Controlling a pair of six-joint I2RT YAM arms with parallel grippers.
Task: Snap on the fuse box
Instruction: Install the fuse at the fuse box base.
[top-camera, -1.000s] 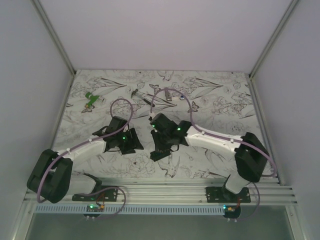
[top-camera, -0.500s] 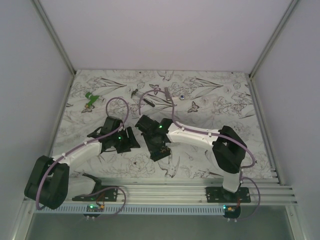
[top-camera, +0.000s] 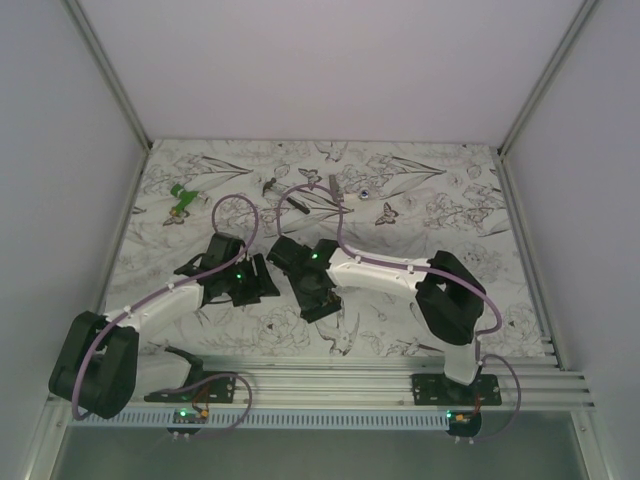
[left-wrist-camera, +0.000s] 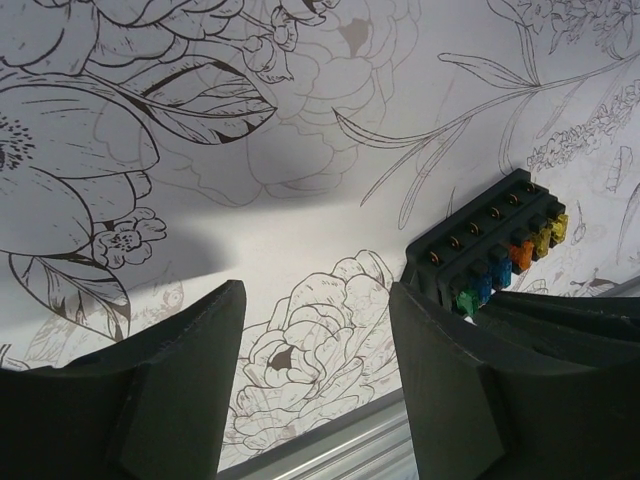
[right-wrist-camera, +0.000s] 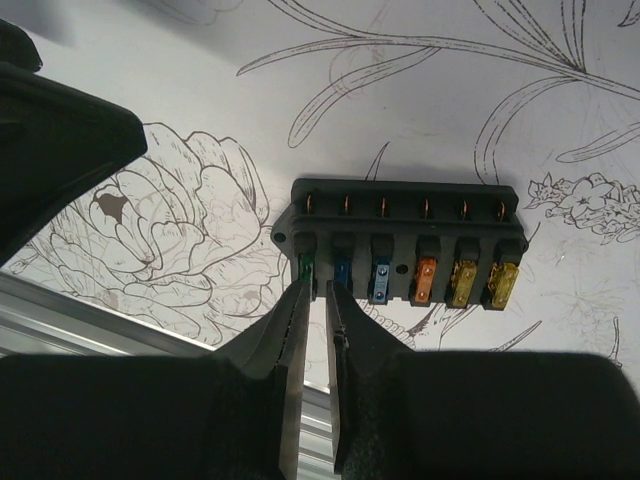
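Note:
The fuse box (right-wrist-camera: 400, 245) is a flat black box lying on the flower-print table, with a row of green, blue, orange and yellow fuses along its near face. My right gripper (right-wrist-camera: 315, 292) is shut to a thin slit with nothing in it. Its tips rest at the box's near edge, between the green fuse and the first blue one. In the left wrist view the fuse box (left-wrist-camera: 490, 250) lies right of my left gripper (left-wrist-camera: 315, 345), which is open over bare table. From above, the left gripper (top-camera: 262, 285) and right gripper (top-camera: 315, 295) sit close together and the right one partly hides the box.
A green plastic piece (top-camera: 181, 200) lies at the far left and a thin dark stick tool (top-camera: 275, 187) at the far middle. The aluminium rail (top-camera: 330, 375) runs along the table's near edge, close under both grippers. The right gripper's body (left-wrist-camera: 570, 325) crowds the left one's right finger.
My right arm has swung left, folding its elbow in and lowering its gripper a little. My left gripper has shifted slightly left.

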